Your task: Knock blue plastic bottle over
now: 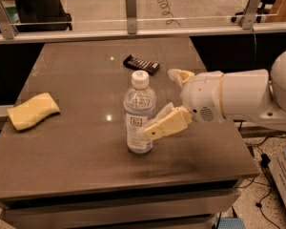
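A: Status on the blue plastic bottle [138, 106]?
B: Upright, mid table [71, 171] — clear pale-blue, white cap on, label facing camera. The gripper [158, 103] is just right of it, fingers spread.

No words or numbers can be read anywhere. The bottle [139, 112] carries a white-and-blue label [136, 124] with a small dark square logo [135, 121], its lettering too small to make out. The tool [159, 103] sits just right of the bottle, fingers spread apart, the nearer one at the label's right edge.
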`<state>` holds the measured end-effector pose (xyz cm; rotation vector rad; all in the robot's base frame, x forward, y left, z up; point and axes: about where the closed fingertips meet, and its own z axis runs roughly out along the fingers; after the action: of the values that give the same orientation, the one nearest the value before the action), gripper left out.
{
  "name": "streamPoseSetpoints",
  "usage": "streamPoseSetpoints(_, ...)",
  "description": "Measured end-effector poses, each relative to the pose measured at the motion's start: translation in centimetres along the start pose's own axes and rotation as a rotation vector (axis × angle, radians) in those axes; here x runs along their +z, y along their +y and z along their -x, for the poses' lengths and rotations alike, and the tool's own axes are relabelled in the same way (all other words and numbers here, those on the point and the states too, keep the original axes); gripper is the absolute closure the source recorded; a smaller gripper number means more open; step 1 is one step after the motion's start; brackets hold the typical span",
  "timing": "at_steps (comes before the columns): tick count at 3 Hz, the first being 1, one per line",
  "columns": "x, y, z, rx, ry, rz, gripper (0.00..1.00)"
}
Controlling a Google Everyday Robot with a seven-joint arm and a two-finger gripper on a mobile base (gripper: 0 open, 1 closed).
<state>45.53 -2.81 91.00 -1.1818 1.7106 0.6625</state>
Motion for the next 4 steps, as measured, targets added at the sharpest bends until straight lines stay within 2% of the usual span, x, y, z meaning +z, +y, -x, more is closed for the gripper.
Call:
streamPoseSetpoints(1,2.4,-3.4,0.9,-0.001,-0.036,-0.007,0.0)
streamPoseSetpoints(2,4.9,-7.1,3.0,-0.006,-0.072,-0.006,0.0)
streamPoseSetpoints(3,6.1,-8.9,5.3,-0.015,-0.111,-0.004,0.0)
streamPoseSetpoints(4,5.3,-9.1,5.6,-0.016,-0.123,-0.003,0.0)
